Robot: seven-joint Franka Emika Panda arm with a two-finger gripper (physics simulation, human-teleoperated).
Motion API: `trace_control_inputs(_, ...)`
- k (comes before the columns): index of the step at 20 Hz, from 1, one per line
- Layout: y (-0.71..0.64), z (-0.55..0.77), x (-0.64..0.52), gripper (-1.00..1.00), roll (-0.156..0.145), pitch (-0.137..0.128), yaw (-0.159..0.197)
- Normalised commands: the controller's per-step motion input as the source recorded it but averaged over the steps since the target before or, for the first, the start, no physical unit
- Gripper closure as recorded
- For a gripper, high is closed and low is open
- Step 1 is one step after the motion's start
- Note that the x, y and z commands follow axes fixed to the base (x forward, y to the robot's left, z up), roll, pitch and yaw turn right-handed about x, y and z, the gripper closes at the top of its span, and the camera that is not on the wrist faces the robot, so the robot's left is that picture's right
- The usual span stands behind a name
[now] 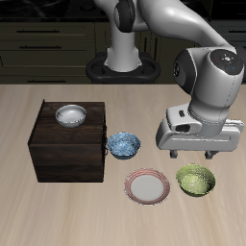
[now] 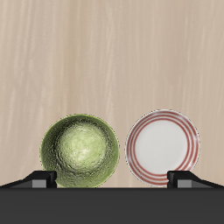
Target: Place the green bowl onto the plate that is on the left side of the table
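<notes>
The green bowl (image 1: pixel 196 179) (image 2: pixel 80 152), yellow-green with a mottled glossy inside, sits upright on the table. Right beside it lies the plate (image 1: pixel 147 185) (image 2: pixel 163 147), flat with a pinkish-red rim and a pale centre; a narrow gap separates them. My gripper (image 1: pixel 193 154) (image 2: pixel 112 178) hangs open above the table, just behind and over the green bowl. Its fingers are spread wide and hold nothing.
A dark wooden cabinet (image 1: pixel 67 144) stands on the other side of the table with a white-grey bowl (image 1: pixel 71 115) on top. A blue speckled bowl (image 1: pixel 123 144) rests between the cabinet and the plate.
</notes>
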Motion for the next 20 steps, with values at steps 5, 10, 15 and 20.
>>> trace_control_inputs(5,-0.04,-0.31,0.02,-1.00,-0.013,0.033,-0.014)
trace_control_inputs(10,-0.04,-0.26,-0.08,-1.00,0.012,0.026,-0.011)
trace_control_inputs(15,-0.07,-0.15,0.06,-1.00,-0.014,0.023,-0.002)
trace_control_inputs(20,-0.02,-0.15,-0.02,-1.00,-0.003,0.018,-0.014)
